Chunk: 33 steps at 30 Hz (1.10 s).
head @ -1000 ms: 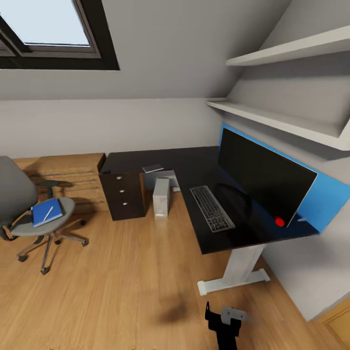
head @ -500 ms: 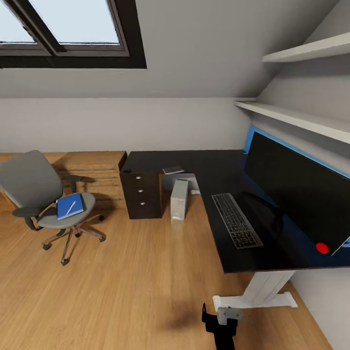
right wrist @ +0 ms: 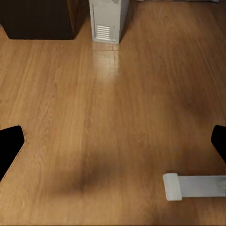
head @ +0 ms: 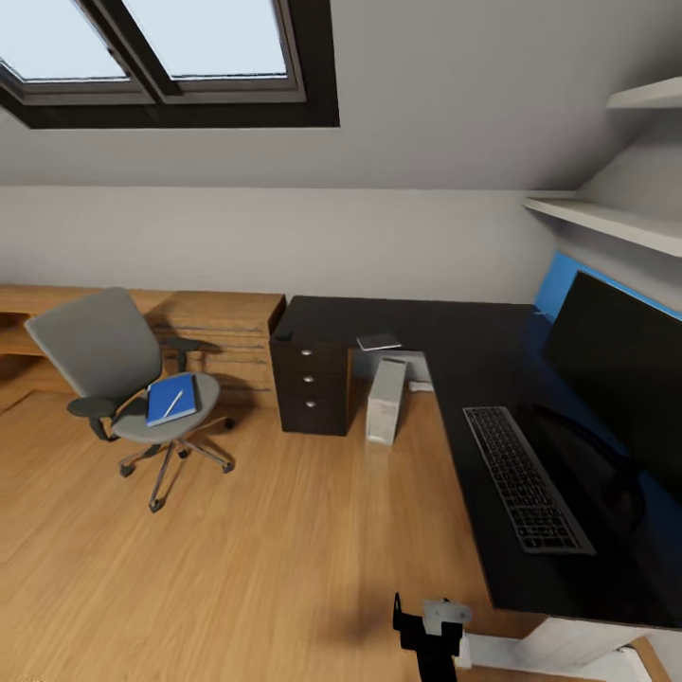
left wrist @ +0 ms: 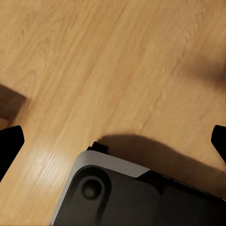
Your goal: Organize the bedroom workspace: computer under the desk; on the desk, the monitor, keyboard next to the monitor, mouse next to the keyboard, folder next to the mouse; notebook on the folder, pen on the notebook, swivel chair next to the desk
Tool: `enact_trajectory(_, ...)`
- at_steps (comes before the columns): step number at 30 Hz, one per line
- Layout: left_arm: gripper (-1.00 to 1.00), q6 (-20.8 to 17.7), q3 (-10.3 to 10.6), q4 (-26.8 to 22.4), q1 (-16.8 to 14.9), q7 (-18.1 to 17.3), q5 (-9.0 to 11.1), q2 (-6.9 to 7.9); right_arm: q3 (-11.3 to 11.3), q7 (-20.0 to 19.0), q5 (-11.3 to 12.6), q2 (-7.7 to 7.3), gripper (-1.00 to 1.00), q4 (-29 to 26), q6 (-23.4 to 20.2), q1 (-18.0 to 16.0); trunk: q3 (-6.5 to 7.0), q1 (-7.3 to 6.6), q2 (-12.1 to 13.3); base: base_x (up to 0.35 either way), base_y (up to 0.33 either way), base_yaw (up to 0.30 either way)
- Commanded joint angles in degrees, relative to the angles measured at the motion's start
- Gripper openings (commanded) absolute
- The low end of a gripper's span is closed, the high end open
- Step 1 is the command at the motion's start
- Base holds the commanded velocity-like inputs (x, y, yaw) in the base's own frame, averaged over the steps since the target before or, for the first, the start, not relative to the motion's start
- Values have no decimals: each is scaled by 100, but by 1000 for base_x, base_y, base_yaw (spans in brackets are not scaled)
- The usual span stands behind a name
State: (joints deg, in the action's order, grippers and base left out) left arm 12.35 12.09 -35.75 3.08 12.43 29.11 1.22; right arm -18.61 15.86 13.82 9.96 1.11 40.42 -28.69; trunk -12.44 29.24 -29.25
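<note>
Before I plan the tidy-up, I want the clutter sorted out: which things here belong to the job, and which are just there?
Job:
swivel chair
folder on its seat
pen on the folder
desk
keyboard
monitor
computer

Just there:
wooden dresser
wall shelves
skylight

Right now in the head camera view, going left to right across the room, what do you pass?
swivel chair with the blue folder on its seat → dark drawers → computer → keyboard → monitor
</note>
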Motion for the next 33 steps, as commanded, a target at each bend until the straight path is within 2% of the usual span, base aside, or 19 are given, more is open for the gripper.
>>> enact_trajectory(1,100,21,48,-11,0,48,49,9,-50,24,34,4,100,12,18,-6,-12,6,-8,335,0,265)
enact_trajectory(10,100,21,48,-19,0,49,43,22,-27,23,35,4,100,12,38,-5,-42,6,-8,336,0,242)
enact_trajectory(33,100,21,48,-20,0,52,33,27,-28,6,33,4,100,11,59,7,-45,6,-8,337,0,9)
